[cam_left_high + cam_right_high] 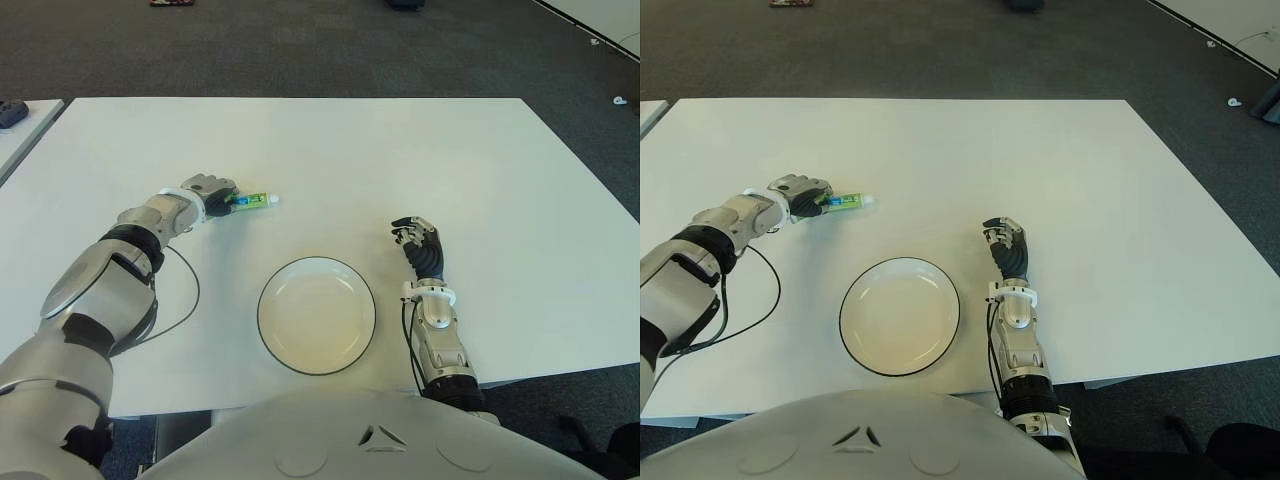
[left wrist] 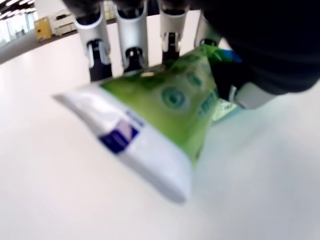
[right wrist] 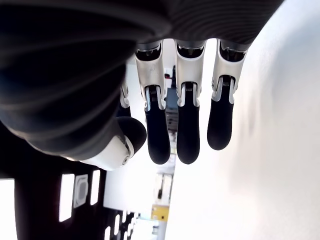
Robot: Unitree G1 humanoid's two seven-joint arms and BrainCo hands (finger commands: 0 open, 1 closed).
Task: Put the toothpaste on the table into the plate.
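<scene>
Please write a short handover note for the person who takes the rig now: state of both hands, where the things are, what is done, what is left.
Left hand: fingers closed on the toothpaste, low at the table, to the plate's far left.
Right hand: open, holds nothing, to the right of the plate.
Done: toothpaste is grasped; whether it has left the table cannot be told.
Left: carry it over the plate, which has nothing in it, and release it there.
</scene>
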